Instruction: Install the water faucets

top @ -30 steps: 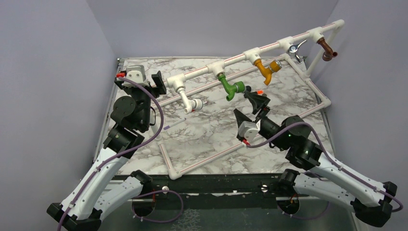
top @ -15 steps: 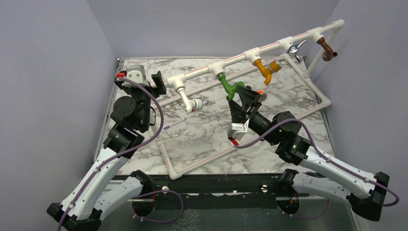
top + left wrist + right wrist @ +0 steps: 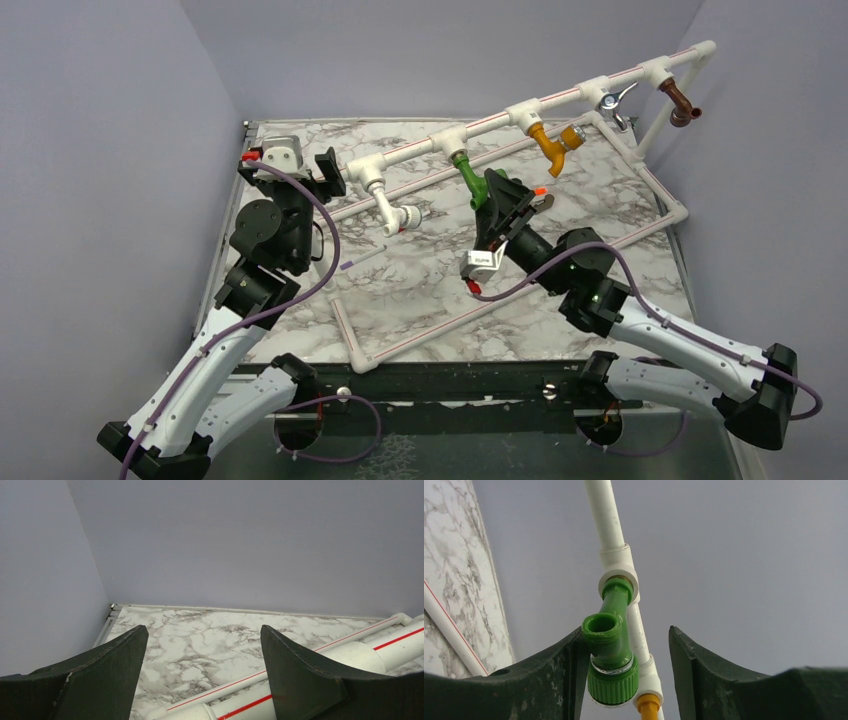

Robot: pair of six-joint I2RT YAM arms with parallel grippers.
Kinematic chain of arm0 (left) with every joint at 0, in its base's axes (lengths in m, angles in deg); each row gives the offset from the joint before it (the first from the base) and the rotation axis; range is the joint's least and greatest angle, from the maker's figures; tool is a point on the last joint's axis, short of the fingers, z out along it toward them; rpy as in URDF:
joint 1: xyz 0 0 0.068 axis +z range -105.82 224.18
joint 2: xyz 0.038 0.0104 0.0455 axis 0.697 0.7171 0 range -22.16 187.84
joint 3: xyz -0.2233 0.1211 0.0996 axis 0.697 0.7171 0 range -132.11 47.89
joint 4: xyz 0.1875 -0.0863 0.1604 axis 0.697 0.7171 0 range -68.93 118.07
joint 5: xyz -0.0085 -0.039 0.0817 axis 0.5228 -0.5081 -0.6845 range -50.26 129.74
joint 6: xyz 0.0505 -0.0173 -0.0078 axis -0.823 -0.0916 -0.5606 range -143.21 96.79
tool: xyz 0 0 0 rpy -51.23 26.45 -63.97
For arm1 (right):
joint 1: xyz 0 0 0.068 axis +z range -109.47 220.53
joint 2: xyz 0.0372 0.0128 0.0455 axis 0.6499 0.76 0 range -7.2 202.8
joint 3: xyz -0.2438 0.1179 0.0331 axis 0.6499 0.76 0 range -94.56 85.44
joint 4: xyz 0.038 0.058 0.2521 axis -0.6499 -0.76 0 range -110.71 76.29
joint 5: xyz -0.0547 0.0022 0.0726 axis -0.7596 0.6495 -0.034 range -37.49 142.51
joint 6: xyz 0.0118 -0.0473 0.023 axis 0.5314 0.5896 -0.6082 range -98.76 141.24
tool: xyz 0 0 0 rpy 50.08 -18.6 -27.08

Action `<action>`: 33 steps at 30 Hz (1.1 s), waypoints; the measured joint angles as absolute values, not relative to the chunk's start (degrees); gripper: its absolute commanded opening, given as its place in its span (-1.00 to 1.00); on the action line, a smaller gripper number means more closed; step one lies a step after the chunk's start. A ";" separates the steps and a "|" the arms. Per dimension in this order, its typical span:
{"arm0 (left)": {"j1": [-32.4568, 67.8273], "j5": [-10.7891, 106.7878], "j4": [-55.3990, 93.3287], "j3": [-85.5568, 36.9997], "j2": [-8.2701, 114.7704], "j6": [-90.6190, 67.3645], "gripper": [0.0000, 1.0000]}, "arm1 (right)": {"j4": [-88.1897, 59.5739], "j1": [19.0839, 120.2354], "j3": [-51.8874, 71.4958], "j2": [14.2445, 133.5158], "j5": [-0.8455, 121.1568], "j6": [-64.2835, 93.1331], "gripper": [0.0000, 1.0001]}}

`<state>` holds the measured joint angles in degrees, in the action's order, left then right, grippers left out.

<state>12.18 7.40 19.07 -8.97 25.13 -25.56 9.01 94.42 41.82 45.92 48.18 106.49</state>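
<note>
Marble tabletop (image 3: pixel 420 280) is carrying the white pipe frame (image 3: pixel 490 121), whose raised rail is running from near left to far right.

Left gripper (image 3: pixel 204 635) is hovering at the far left by the rail, fingers spread and empty.

Right gripper (image 3: pixel 512 192) is straddling the green faucet (image 3: pixel 611 645), which is hanging from a tee at mid-rail. The fingers (image 3: pixel 549 680) are spread: one is touching the faucet body, the other is standing clear.

Faucet is looking like light, rigid, smooth plastic and likely slippery. Best hold is probably across the ribbed collar beside the spout. The light frame may shift under twisting.
</note>
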 measured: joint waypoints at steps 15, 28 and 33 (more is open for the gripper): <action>12.18 7.38 19.09 -8.97 25.11 -25.56 0.68 | 10.32 94.44 42.24 47.76 45.68 104.74 -0.99; 12.18 7.42 19.09 -8.97 25.09 -25.56 0.68 | 14.14 94.46 42.89 47.76 45.47 90.80 -0.99; 12.18 7.44 19.09 -8.97 25.09 -25.56 0.68 | 15.83 94.46 43.20 47.78 45.47 84.20 -0.99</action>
<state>12.18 7.44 19.09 -8.97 25.09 -25.56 15.83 94.46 43.20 47.78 45.47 84.20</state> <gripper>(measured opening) 0.836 0.277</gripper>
